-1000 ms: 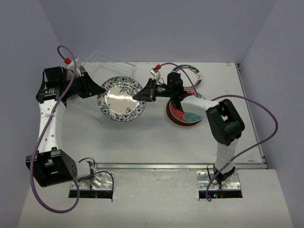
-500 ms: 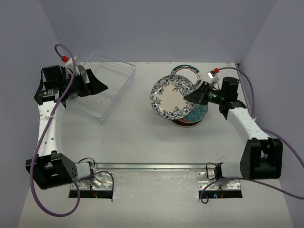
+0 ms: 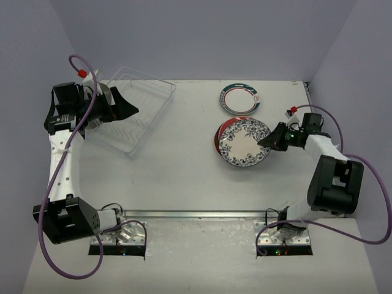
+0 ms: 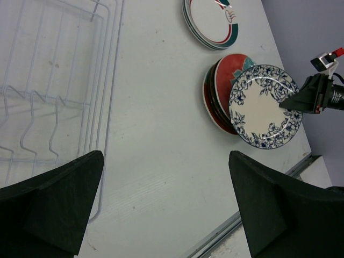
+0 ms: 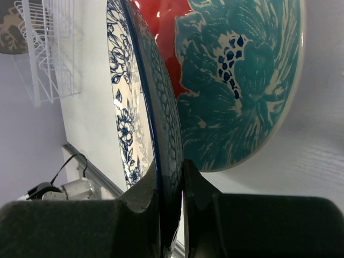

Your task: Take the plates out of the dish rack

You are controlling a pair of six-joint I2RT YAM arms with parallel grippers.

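On the tabletop (image 3: 184, 177) sits the dish rack (image 3: 131, 116). Well right of the dish rack, a red plate stack (image 3: 220, 138) carries a blue-floral plate (image 3: 244, 142), its rim pinched by the right end effector (image 3: 262, 141). The left end effector (image 3: 130, 110), fingers spread, hovers over the dish rack.

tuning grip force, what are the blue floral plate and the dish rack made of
The blue floral plate: likely glazed ceramic, glossy; its thick rim shows in the right wrist view. The dish rack: probably white-coated metal wire, as the table shows between its thin ribs.
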